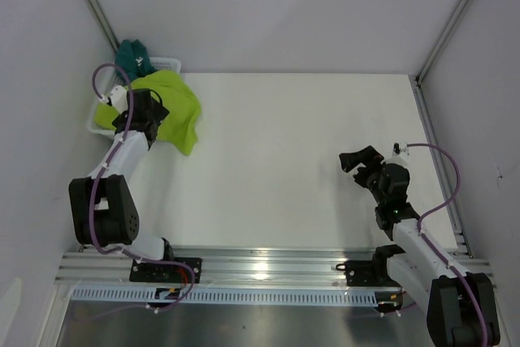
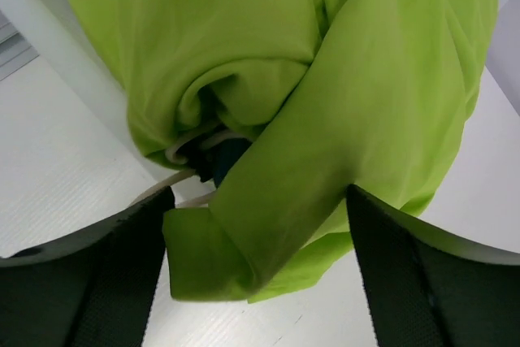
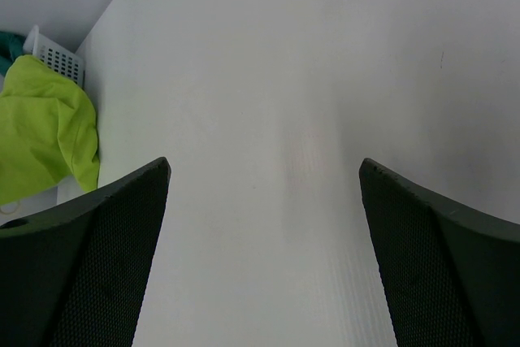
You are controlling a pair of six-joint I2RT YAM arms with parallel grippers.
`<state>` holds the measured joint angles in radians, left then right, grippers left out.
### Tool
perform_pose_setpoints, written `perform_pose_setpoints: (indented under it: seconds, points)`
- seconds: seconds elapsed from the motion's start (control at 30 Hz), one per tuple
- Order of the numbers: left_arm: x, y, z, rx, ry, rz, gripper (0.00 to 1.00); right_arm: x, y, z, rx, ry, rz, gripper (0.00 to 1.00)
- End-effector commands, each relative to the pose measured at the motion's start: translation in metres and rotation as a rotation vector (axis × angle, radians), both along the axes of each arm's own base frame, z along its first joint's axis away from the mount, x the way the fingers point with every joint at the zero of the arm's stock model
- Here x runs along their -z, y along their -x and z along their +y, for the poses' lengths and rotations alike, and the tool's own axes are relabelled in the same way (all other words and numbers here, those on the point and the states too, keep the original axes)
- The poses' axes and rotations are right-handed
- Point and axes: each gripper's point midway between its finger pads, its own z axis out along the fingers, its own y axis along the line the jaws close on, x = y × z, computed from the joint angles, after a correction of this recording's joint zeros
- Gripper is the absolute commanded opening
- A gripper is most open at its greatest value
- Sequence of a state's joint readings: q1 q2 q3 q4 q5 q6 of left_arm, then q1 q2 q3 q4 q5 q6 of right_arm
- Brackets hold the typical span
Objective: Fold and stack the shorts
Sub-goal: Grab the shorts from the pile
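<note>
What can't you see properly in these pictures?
- dark teal shorts: top view, partly hidden under the lime green shorts.
- basket: top view, largely covered by both shorts.
- left gripper: top view, fingertips hidden beneath its own wrist.

Shorts (image 1: 171, 107) drape over basket (image 1: 167, 62) — far-left corner, apparently.

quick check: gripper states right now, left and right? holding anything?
Left gripper: open, jaws either side of a fold of the lime green shorts, not clamped.
Right gripper: open, holding nothing, above the table.
</note>
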<state>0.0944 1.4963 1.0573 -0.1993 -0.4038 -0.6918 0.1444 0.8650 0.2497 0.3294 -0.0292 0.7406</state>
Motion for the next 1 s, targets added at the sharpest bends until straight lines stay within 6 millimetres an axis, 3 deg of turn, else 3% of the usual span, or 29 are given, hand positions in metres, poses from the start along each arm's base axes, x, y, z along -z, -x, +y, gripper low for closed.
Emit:
perform_pose_setpoints:
  seconds: [0.0,0.1,0.13,0.2,0.3,0.37,0.5,0.6,0.67,0.7,0.77,0.8,0.83,0.87,0.9,0.97]
  points:
    - [-0.022,-0.031,0.000,0.023,0.014,-0.088,0.85,-0.008,-0.006,-0.002,0.020,0.005,-0.039,0.99]
    - [-0.013,-0.037,0.001,0.022,0.020,-0.070,0.49,-0.007,-0.006,-0.002,0.019,0.009,-0.033,1.00]
    - [-0.015,-0.040,0.000,0.028,0.024,-0.088,0.32,-0.007,-0.006,-0.003,0.021,0.009,-0.031,1.00]
    - [-0.025,-0.039,-0.002,0.040,0.024,-0.125,0.15,-0.006,-0.006,-0.002,0.017,0.010,-0.032,1.00]
    - [-0.054,-0.034,-0.002,0.037,-0.018,-0.191,0.13,-0.006,-0.007,-0.002,0.019,0.011,-0.030,1.00]
    - [-0.071,-0.029,0.000,0.030,-0.046,-0.217,0.01,-0.003,-0.008,-0.002,0.019,0.010,-0.022,0.99]
    - [-0.114,-0.026,0.000,0.036,-0.068,-0.312,0.00,-0.001,-0.010,0.001,0.008,0.003,-0.018,0.99]
    - [-0.165,-0.032,-0.008,0.087,-0.067,-0.430,0.00,0.000,-0.010,0.002,0.004,0.003,-0.013,0.99]
    - [-0.184,-0.035,-0.016,0.129,-0.061,-0.465,0.00,-0.001,-0.010,0.001,0.005,0.005,-0.017,1.00]
    - [-0.221,-0.036,-0.017,0.131,-0.078,-0.526,0.00,-0.002,-0.010,0.001,0.006,0.007,-0.019,0.99]
    - [-0.238,-0.036,-0.013,0.117,-0.119,-0.533,0.00,-0.002,-0.010,0.001,0.004,0.008,-0.018,0.99]
    - [-0.278,-0.034,-0.012,0.114,-0.140,-0.602,0.02,-0.002,-0.010,0.001,0.002,0.008,-0.017,1.00]
    - [-0.277,-0.034,-0.010,0.108,-0.148,-0.572,0.04,-0.002,-0.010,0.002,-0.003,0.010,-0.016,0.99]
    - [-0.300,-0.032,-0.008,0.109,-0.179,-0.588,0.06,-0.002,-0.010,0.003,-0.004,0.010,-0.015,0.99]
    - [-0.307,-0.038,-0.008,0.115,-0.186,-0.581,0.06,-0.001,-0.011,0.003,-0.007,0.008,-0.010,0.99]
    - [-0.296,-0.042,-0.007,0.121,-0.182,-0.523,0.06,-0.001,-0.011,0.004,-0.010,0.008,-0.010,0.99]
